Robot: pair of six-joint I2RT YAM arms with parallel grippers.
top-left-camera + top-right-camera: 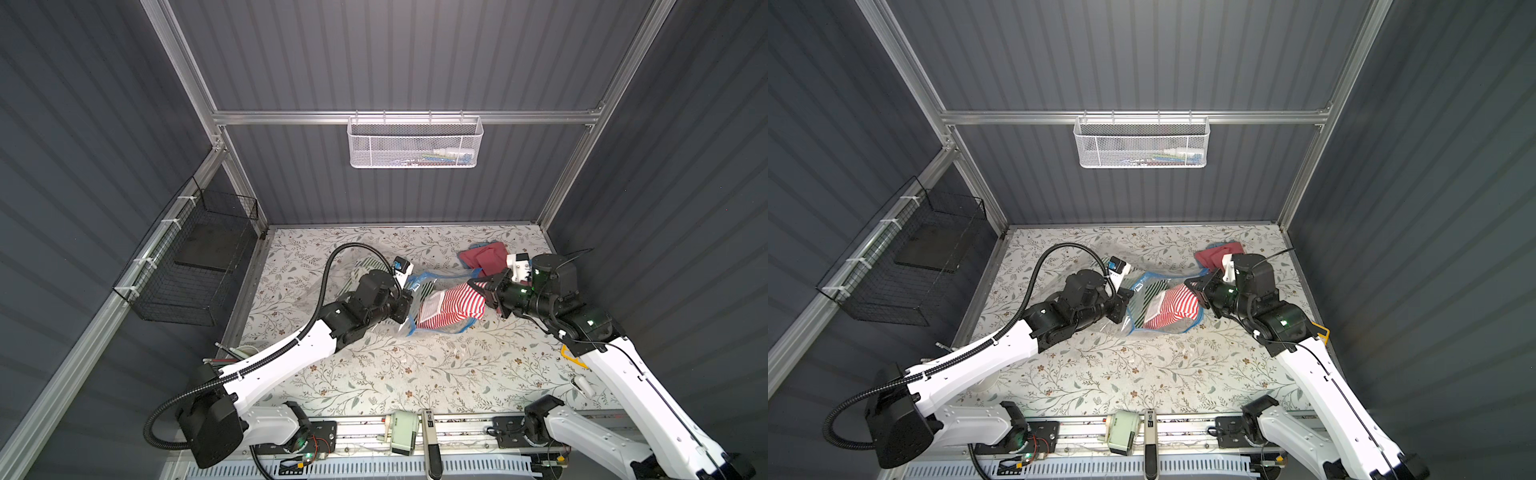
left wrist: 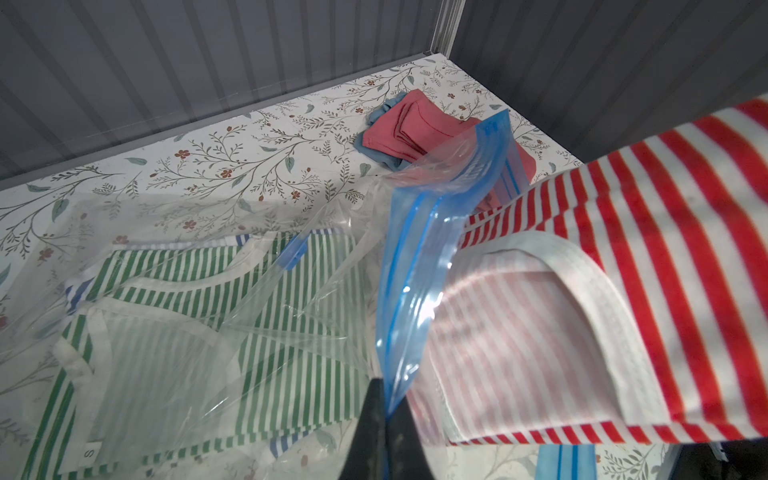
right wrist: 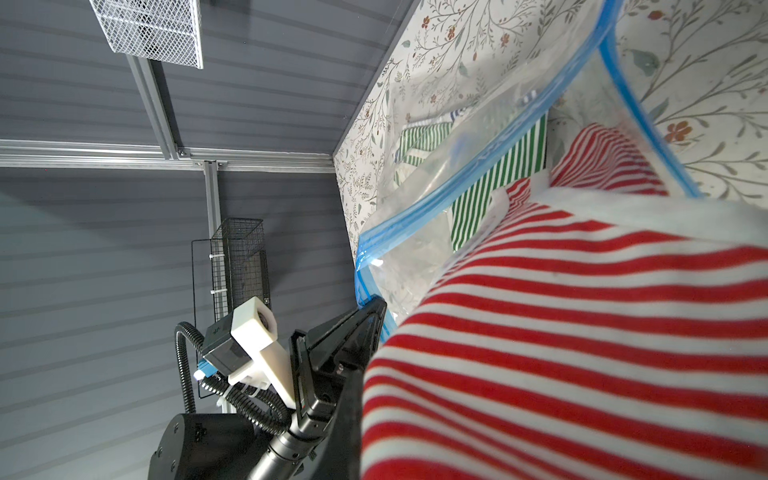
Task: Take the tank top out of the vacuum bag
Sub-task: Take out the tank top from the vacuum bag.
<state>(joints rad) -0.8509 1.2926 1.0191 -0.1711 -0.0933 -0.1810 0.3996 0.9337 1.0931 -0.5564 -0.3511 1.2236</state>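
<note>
Out of sight
The red-striped tank top (image 3: 582, 332) is blurred and cropped in the right wrist view, and in a top view the tips of the right gripper (image 1: 484, 293) are lost in its folds. The right arm hides part of the red cloth pile (image 1: 484, 255). What lies in the white mesh basket (image 1: 374, 145) is too small to tell.

The left gripper (image 1: 1128, 308) is closed on the blue-edged rim of the clear vacuum bag (image 1: 1158, 328). The right gripper (image 1: 1196, 291) pinches the red-and-white striped tank top (image 1: 1173, 308), which lies between the two pairs of fingers. A green-striped garment (image 1: 1141, 297) sits in the bag just beside the left fingers. Red cloths (image 1: 1219, 254) lie near the right fingers.
</note>
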